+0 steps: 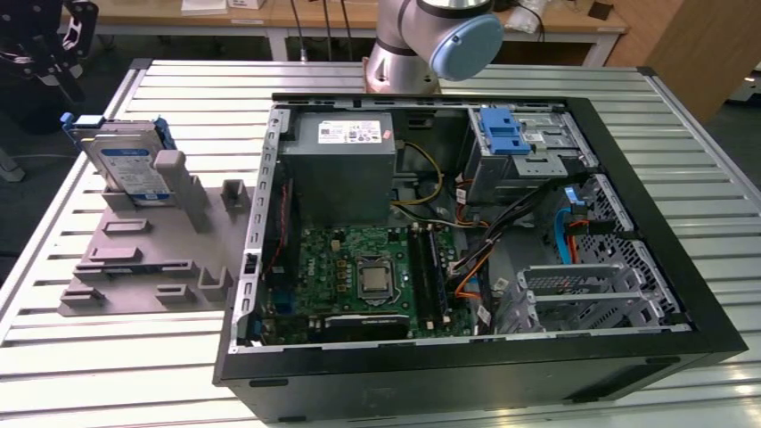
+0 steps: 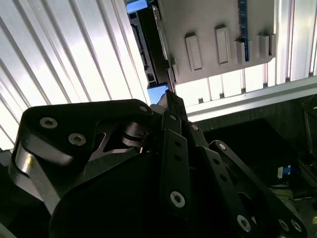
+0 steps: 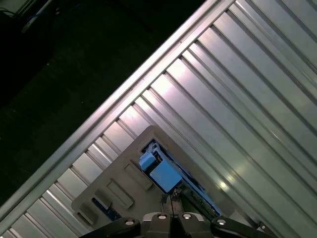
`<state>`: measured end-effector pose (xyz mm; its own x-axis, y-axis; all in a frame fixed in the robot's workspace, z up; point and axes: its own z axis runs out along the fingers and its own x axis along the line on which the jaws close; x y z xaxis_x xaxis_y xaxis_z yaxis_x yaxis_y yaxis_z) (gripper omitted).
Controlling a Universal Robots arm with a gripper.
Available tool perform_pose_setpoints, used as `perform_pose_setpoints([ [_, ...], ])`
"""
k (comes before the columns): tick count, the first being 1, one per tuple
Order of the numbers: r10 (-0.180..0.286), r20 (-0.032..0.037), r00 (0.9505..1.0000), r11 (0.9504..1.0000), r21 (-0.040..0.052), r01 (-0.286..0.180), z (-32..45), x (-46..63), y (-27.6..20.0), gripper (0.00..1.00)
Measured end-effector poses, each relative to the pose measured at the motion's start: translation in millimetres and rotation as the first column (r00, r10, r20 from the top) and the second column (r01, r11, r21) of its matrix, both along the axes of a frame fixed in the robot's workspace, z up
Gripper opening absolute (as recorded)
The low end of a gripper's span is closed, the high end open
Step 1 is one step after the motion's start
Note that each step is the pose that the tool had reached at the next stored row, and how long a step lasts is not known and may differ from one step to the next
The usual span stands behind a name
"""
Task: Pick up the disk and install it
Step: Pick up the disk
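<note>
Hovering over the corner of the slatted aluminium table [image 1: 119, 357] on the exterior view's left, the gripper [image 3: 171, 201] has nothing in it. In both wrist views the two fingertips look pressed together w/ no gap to speak of, though the angle is steep, so that is probably right rather than certain. In the second wrist view the gripper's [image 2: 171, 96] black linkage bars fan out behind the tips.

The disk [image 1: 128, 165] stands on edge in a grey holder block [image 1: 143, 259] on the table, outside the PC, label side facing the camera, blue carrier frame around its edges. In the first wrist view the disk [image 3: 161, 171] shows end-on, its blue carrier end just beside the fingertips; whether they touch it I can't tell. In the second wrist view the disk [image 2: 148, 49] is a dark, thin edge against the holder block [image 2: 218, 20].

To the exterior view's right of the holder lies the open black PC case [image 1: 476, 357], side panel off. Inside: a big grey metal box [image 1: 345, 169] w/ a white sticker, a green mobo [image 1: 356, 267] below it in the picture, and a silver cage [image 1: 535, 156] w/ a blue plastic latch [image 1: 505, 129] at the far corner. The arm's base joint [image 1: 429, 45] sits behind the case.
</note>
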<state>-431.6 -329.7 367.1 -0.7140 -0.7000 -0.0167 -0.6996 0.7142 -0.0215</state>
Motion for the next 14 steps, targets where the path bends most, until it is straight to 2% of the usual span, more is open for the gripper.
perform_pose_setpoints([
  [7, 0.025, 0.0, 0.9997, 0.9997, 0.0, -0.025, 0.0, 0.0, 0.0, 0.11],
  [14, 0.027, 0.0, 0.9996, 0.9996, 0.0, -0.027, 0.0, -0.1, 0.0, 0.11],
])
